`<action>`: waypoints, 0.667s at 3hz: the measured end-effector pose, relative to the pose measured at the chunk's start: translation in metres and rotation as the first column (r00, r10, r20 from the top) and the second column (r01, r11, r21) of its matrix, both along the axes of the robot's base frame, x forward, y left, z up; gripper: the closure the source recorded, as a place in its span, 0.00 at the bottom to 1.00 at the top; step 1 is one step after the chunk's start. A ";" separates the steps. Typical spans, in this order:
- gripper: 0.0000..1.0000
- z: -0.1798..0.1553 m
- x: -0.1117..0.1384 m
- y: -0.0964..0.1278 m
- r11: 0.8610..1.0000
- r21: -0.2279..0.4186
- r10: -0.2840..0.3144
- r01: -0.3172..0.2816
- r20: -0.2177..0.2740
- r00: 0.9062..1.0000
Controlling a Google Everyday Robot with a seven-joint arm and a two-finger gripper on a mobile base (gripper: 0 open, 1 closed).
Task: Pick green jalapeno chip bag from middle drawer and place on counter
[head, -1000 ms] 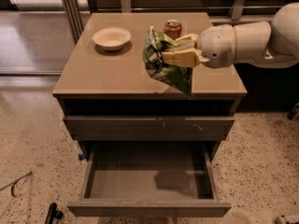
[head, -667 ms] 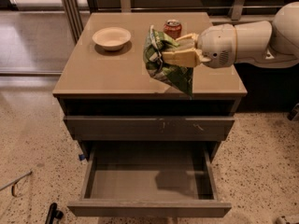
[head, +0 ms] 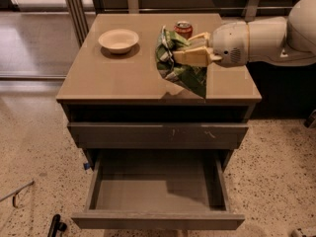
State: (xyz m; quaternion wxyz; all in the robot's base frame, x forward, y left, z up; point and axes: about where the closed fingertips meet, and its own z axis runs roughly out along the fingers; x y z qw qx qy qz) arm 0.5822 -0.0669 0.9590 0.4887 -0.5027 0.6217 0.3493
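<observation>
Progress looks well past halfway. The green jalapeno chip bag (head: 174,72) is out of the middle drawer (head: 158,220), which stands pulled open with nothing showing inside. The bag hangs over the right part of the tabletop (head: 113,75). Your gripper (head: 182,48) reaches in from the right and is clamped on the bag's upper half. Whether the bag's lower corner touches the surface, you cannot tell from here. A bowl (head: 118,39) sits to the left and a soda can (head: 183,28) just behind the bag. What is left for you, as I judge it: lower the bag, let go, and draw the arm clear.
</observation>
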 end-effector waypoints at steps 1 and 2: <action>1.00 -0.008 0.028 -0.009 0.999 -0.038 -0.038 0.037 -0.031 0.999; 1.00 -0.019 0.055 -0.017 0.996 -0.075 -0.058 0.053 -0.066 0.996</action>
